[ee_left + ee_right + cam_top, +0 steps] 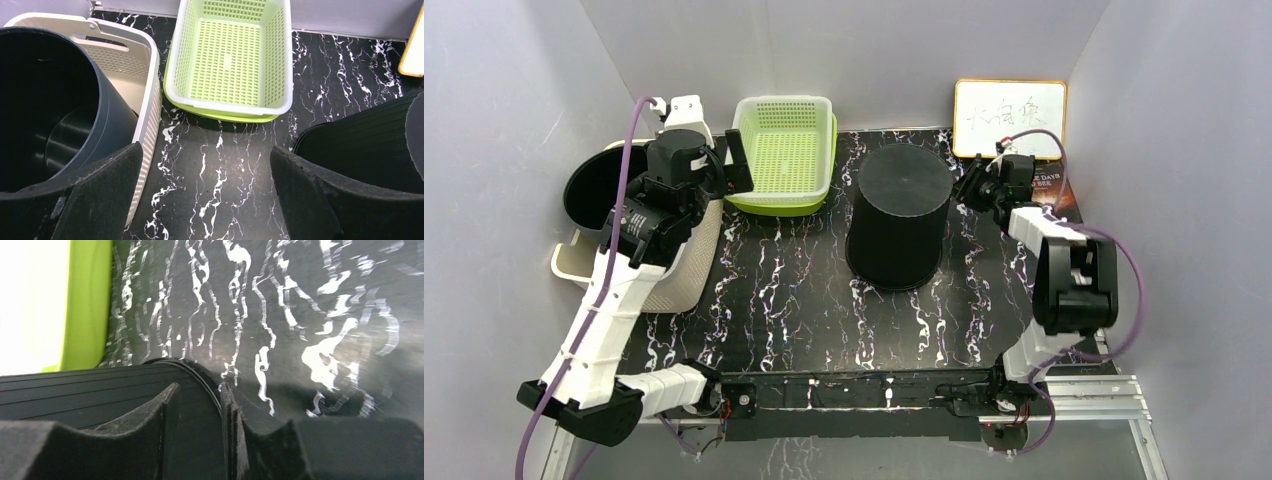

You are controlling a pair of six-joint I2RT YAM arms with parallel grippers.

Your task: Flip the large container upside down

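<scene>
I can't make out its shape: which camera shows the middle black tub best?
The top external view: the black tub shows whole, standing closed end up. The left wrist view catches only its ribbed side at the right edge; the right wrist view, a close strip of wall and rim.

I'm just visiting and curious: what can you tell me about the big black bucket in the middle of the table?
The black bucket looks like matte plastic, round and tapered, with fine ribs along its side. It stands upside down on the marbled table, closed flat bottom up, wide rim down. The right gripper sits at its far right side; contact is unclear.
</scene>
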